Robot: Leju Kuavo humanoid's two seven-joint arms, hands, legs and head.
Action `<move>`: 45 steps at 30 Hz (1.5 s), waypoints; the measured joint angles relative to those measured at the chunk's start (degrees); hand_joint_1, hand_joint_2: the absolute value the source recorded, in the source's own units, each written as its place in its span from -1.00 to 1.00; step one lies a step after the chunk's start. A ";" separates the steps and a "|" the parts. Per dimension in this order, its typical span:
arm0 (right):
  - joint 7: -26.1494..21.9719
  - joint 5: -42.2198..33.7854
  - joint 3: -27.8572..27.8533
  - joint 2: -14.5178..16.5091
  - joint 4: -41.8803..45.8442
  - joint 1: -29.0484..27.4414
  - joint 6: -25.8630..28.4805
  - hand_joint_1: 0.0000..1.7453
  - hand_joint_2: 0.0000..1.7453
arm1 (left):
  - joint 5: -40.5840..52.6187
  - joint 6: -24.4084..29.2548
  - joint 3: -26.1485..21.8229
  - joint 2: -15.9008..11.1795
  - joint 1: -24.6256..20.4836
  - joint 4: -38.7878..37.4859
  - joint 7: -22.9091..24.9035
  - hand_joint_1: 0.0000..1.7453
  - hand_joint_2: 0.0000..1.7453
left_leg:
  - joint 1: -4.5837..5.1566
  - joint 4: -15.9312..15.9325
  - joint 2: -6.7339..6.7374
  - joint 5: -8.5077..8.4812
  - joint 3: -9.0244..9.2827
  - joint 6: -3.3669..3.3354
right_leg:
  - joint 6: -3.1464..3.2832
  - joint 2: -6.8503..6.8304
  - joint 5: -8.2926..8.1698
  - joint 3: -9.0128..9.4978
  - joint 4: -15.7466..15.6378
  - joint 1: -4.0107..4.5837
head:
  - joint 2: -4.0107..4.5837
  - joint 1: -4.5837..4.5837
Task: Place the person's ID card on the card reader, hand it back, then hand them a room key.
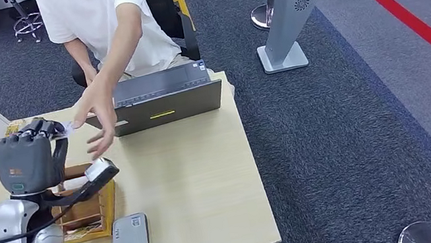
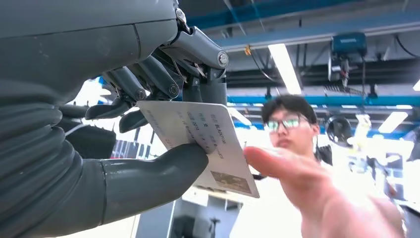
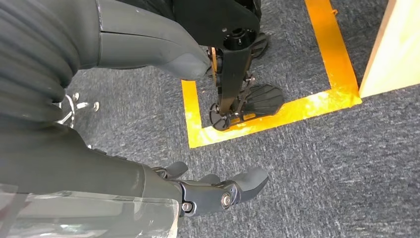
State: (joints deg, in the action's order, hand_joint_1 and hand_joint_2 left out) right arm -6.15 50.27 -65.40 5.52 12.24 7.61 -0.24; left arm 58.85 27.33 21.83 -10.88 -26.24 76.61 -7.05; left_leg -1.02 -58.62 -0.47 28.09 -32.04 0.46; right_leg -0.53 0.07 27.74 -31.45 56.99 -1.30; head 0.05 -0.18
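So the left hand is raised over the far left part of the table, pinching the ID card between its thick thumb and the darker fingers. In the head view you can just catch a pale sliver of the card sticking out past the fingertips. A person in a white shirt sits across the table and reaches an open hand toward it; from the left wrist view the person's fingertips are right at the card's edge, can't tell if they're actually touching yet. The reader is a flat grey pad lying near the robot's edge of the table, well apart from the card. Just beside it on the left is a wooden tray, and there's a dark laptop at the far edge in front of the person. The right hand hangs down over grey carpet with yellow floor tape, fingers loosely apart, holding nothing.
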 joint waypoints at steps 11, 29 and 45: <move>0.75 0.84 1.76 0.22 0.00 0.91 0.22 -1.00 1.00 | -0.79 0.69 -2.19 -0.23 -12.12 -13.09 0.16 1.00 1.00 | 0.01 0.00 0.01 0.00 -0.04 0.00 | 0.00 0.06 0.00 -0.02 0.00 -0.01 | 0.01 -0.01; 0.78 0.92 2.70 0.27 -0.02 0.94 0.24 -1.00 1.00 | -3.99 1.29 -2.93 -1.02 -17.76 -22.62 -1.19 -1.00 1.00 | 0.00 0.00 0.13 0.01 -0.10 0.00 | 0.00 0.14 0.00 -0.14 0.01 0.00 | 0.01 0.00; 0.08 -0.04 2.70 0.27 -0.02 -0.12 0.38 -1.00 1.00 | -4.33 0.36 -2.93 -1.09 -10.57 -15.51 -0.75 -1.00 1.00 | 0.02 0.00 0.12 0.02 -0.11 -0.01 | 0.00 0.15 0.01 -0.14 0.00 -0.01 | 0.01 -0.02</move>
State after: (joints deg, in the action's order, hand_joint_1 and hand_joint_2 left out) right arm -6.07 50.23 -62.70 5.79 12.22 7.49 0.14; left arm 54.52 27.69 18.91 -11.98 -36.81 61.09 -7.80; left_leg -1.00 -58.62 -0.34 28.11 -32.15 0.45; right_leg -0.53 0.23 27.74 -31.59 56.99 -1.31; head 0.06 -0.20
